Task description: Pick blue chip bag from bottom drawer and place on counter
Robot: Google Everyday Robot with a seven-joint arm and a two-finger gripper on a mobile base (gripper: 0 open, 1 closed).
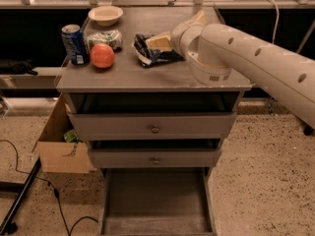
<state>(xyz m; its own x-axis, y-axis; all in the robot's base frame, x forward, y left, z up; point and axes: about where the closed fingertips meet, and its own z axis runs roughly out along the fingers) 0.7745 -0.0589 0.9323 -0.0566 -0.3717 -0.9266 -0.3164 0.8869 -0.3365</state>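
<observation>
The camera view looks down on the cabinet from the front. A thick white arm [256, 63], tube-shaped with a row of small round holes, comes in from the right and crosses the right edge of the counter [128, 76]. Its rounded wrist housing sits above the right half of the top. Beyond it the cream-coloured gripper [158, 42] points left and hangs over the middle of the counter, right at the blue chip bag [146, 56]. It has let go of the bag.

The bag lies on the counter near its centre, closer to the front edge than to the back. It is crumpled dark foil with white edges, and its long axis runs roughly parallel to the front edge.

The counter is flat matte grey with pale worn edges. By its left edge stand a blue soda can [75, 44], a round orange-red fruit [102, 56] and a green-and-white crinkled packet [104, 37]; a pale bowl [105, 15] sits towards the back left corner.

Below, the bottom drawer [155, 208] is pulled out, a plain grey tray.
</observation>
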